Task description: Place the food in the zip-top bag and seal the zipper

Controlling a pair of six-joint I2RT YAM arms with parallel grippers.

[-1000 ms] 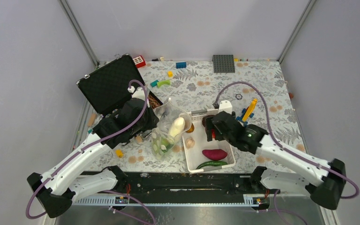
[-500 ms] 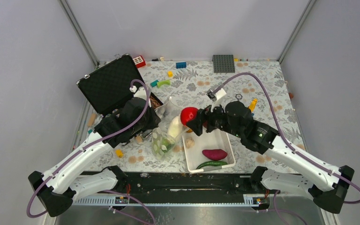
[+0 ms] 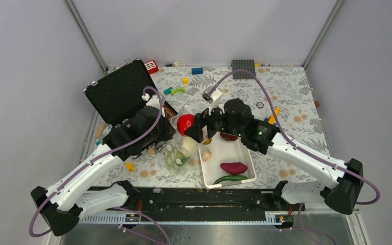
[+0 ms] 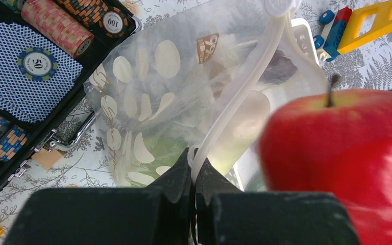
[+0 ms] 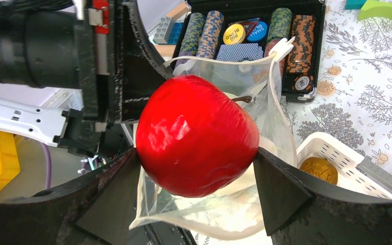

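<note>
The right arm's jaws clamp the glossy red round toy fruit just over the mouth of the clear floppy zip-top bag, whose rim the left arm's jaws pinch. Lower it centred, clear of the rim, before releasing.

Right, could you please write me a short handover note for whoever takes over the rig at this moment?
Left gripper: shut on the rim of the zip-top bag, holding it up by the zipper.
Right gripper: closed on the red apple, held at the bag's mouth, not yet released.
Done: white radish and green cabbage are in the bag.
Left: drop the apple in; move the purple sweet potato, green pepper and brown piece from the white basket; then seal the zipper.
</note>
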